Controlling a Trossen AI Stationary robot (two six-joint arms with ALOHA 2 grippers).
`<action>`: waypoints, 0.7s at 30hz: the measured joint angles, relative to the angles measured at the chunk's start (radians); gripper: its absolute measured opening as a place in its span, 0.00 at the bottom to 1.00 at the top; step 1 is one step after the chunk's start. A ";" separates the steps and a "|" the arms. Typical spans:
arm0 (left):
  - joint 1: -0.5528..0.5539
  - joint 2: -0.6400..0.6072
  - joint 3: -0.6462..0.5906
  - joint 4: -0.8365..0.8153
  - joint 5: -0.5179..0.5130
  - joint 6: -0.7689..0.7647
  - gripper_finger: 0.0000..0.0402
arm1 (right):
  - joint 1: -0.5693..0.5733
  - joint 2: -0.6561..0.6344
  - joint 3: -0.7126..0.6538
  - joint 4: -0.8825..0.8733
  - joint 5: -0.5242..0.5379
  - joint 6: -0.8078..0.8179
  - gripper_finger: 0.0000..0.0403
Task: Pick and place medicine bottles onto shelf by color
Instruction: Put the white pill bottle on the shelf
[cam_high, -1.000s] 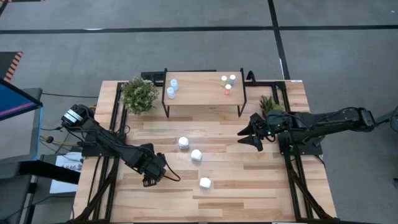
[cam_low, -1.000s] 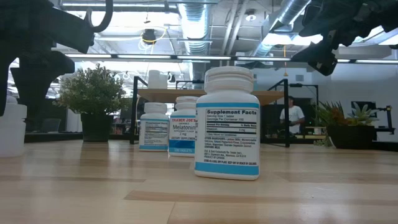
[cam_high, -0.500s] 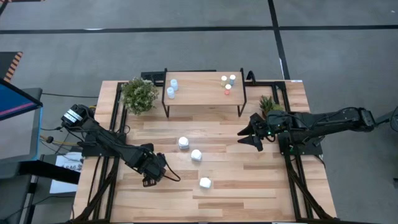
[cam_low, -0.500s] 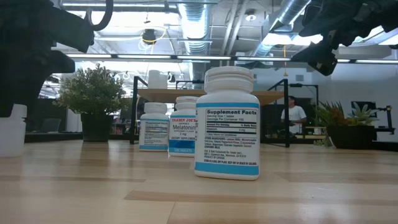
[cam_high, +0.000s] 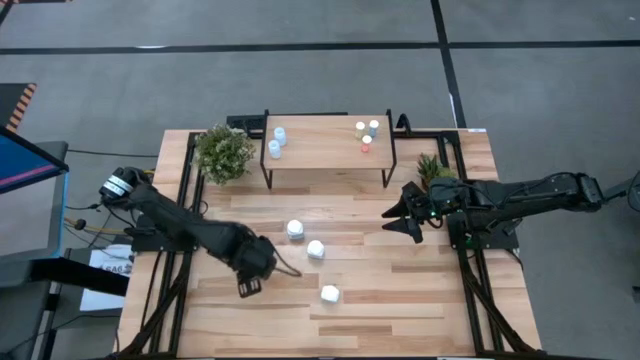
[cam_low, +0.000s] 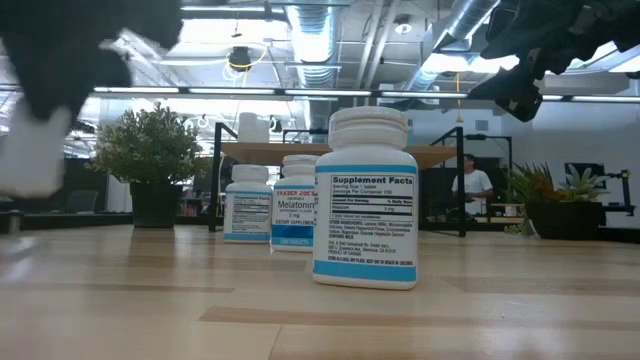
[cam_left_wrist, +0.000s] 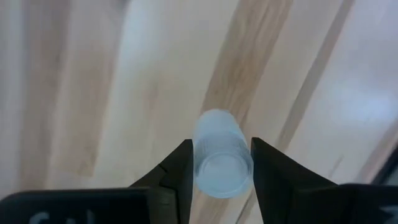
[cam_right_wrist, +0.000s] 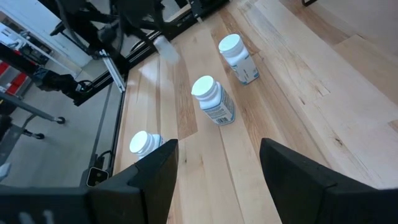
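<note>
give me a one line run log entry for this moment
left gripper: shut on pale-blue bottle | right gripper: open, waiting | white bottles: on table

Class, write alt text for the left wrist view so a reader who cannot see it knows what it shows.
The left gripper is shut on a pale-blue bottle, one dark finger on each side. Behind it lies the light wooden table.

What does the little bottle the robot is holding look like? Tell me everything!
The pale-blue bottle is small, round and made of plastic you can't see through. The left gripper is shut on it, one dark finger pressing each side. It is seen end-on, over the wooden table, with nothing else seen touching it.
</note>
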 joint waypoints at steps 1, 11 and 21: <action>0.021 0.000 0.033 -0.025 -0.001 0.013 0.26 | 0.000 0.000 0.000 0.000 0.000 0.000 0.62; 0.330 0.000 0.328 -0.300 -0.057 0.142 0.26 | 0.000 0.000 0.000 0.000 0.000 0.000 0.62; 0.652 0.001 0.460 -0.287 -0.063 0.259 0.26 | 0.000 0.000 0.000 0.000 0.000 0.000 0.62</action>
